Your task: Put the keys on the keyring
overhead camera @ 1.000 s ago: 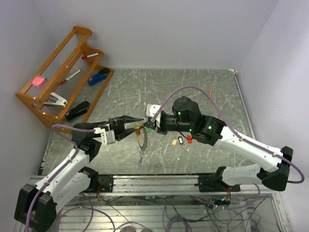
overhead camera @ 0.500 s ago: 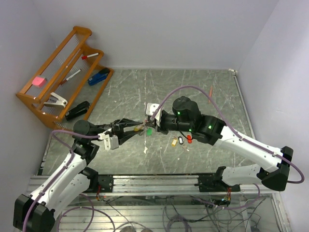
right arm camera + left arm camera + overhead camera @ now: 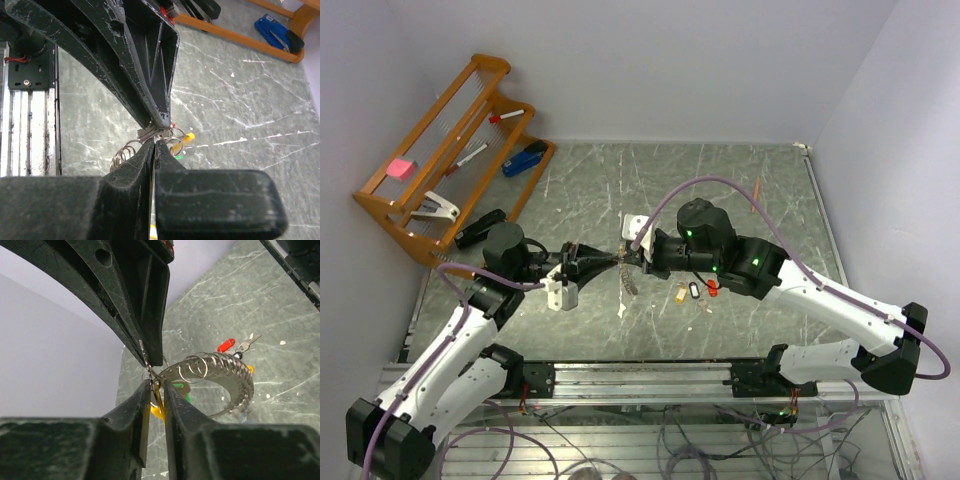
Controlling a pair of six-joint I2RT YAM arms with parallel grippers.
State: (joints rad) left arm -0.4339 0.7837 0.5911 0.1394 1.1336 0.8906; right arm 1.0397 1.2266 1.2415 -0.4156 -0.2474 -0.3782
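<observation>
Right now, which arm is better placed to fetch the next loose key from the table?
Probably the right: the loose keys lie on its side, near the right gripper; the left gripper is farther, pinching the keyring.

Bright, even light from overhead fills the top view, which is sharp throughout. The arms cast only faint, soft-edged shadows on the marbled table, and its surface shows no harsh glare. In the wrist views the left gripper and the right gripper loom at six o'clock as dark, out-of-focus masses. The metal coil at three o'clock carries small glints.
</observation>
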